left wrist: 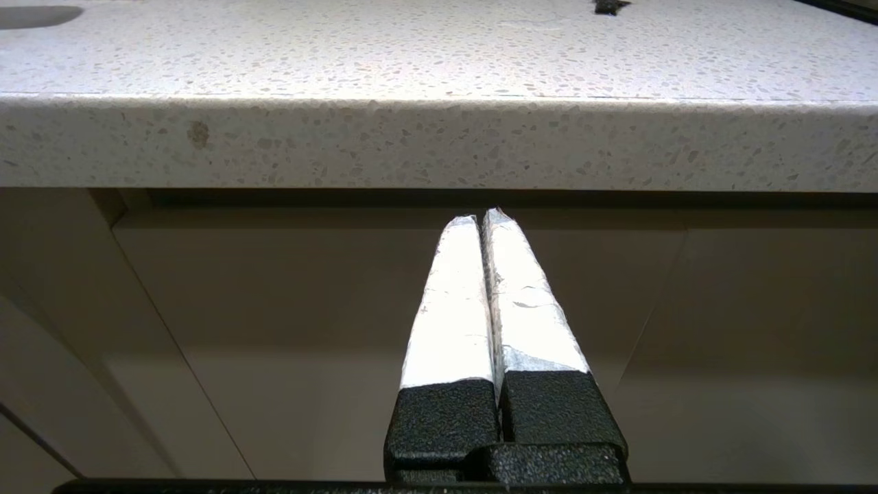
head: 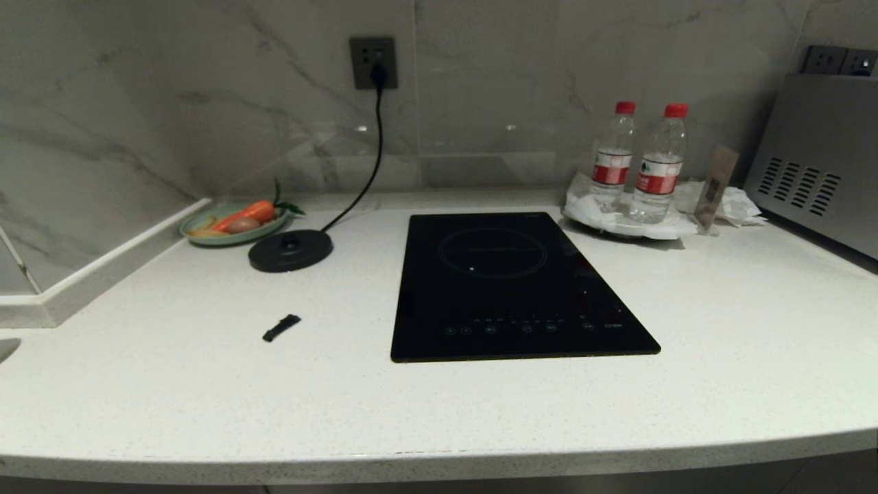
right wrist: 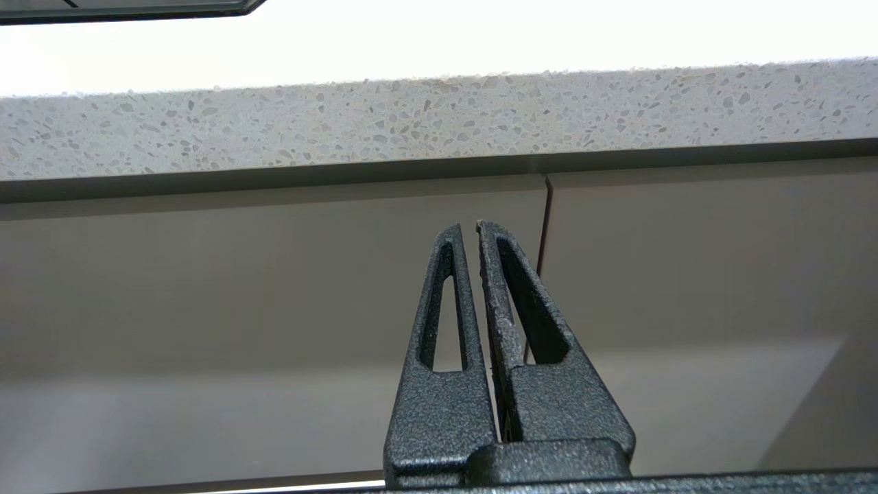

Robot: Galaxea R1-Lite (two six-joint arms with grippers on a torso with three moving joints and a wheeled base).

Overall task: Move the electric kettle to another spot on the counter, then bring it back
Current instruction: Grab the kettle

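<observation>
Two pincers, left pincer and right pincer, closed empty in front of one counter.

White speckled surface; black glass induction hob; black kettle base; red-capped, red-labelled water bottles; grey-veined marble wall.

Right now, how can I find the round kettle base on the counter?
Look at the black induction hob in the white counter. The kettle base lies to its left, before a green plate. It is the only flat black disc, and a cord runs from it to the wall socket.
</observation>
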